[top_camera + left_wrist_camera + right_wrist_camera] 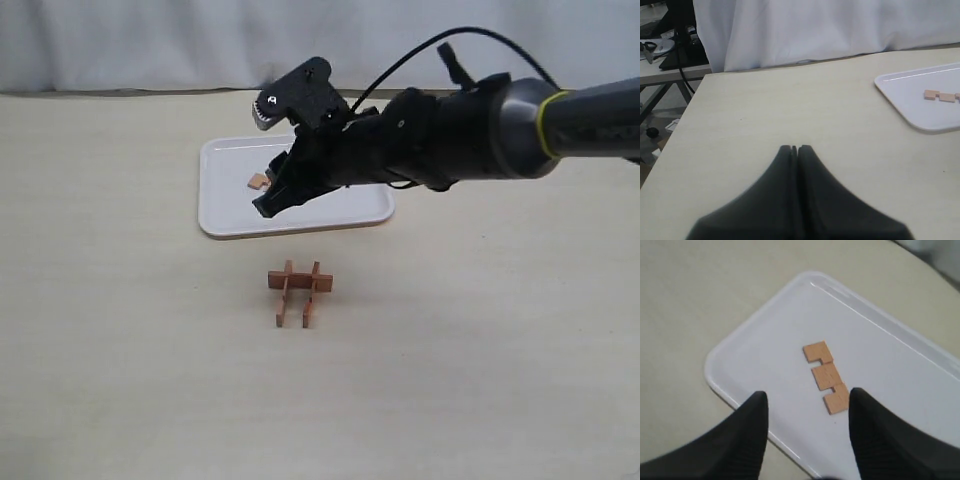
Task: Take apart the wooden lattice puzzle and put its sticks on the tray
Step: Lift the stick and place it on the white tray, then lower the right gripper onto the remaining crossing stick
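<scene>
On the flat white rectangular plastic tray (225, 205), left half in the exterior view: one short reddish-brown notched wooden stick (258, 181), lying flat, clear of the rim. The right gripper (272, 150) hangs above it, jaws part open with nothing between them. The right wrist view agrees: black fingers (747, 435) on either side of the stick (826, 376), apart from it. The left gripper (795, 150) looks out over the bare beige tabletop (765, 100), jaws pressed together and empty (it does not show in the exterior view).

The small reddish-brown wooden lattice puzzle (299, 292) sits on the table in front of the tray, near it but not touching.

Risks, as I judge them:
- The lattice is light and unanchored. A one-handed pull on a bar may drag the whole piece instead of sliding a notch free, so bracing with the other gripper seems wise.
- A pinch spanning two bars would lock the joint.
- An off-centre touch could tip it.

Look of it: not a full hash. I make out one cross bar over two parallel bars. Anything further is too small to tell. The stick on the tray shows square steps cut along one edge.
</scene>
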You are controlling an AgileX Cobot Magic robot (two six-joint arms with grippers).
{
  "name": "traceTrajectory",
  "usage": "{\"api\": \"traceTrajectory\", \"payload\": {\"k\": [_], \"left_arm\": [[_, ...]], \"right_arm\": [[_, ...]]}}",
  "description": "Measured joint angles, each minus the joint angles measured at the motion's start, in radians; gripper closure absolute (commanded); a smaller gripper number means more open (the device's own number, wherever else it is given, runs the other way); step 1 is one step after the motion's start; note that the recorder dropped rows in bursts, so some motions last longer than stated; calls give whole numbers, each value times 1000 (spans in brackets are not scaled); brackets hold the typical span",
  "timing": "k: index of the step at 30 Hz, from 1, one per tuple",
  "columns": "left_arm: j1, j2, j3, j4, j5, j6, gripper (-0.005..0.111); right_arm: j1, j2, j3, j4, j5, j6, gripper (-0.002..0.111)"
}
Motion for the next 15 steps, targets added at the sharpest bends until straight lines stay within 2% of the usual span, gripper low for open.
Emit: {"api": "traceTrajectory", "payload": {"k": [3,12,15], "left_arm": [[0,0,0,0,0,0,107],[0,0,0,0,0,0,107],[0,0,0,0,0,0,107]], "right_arm": [[-1,-47,0,-91,95,-1,62],[-1,-93,0,-469,539,1,65],[-1,-93,0,-551,596,5,65]]}}
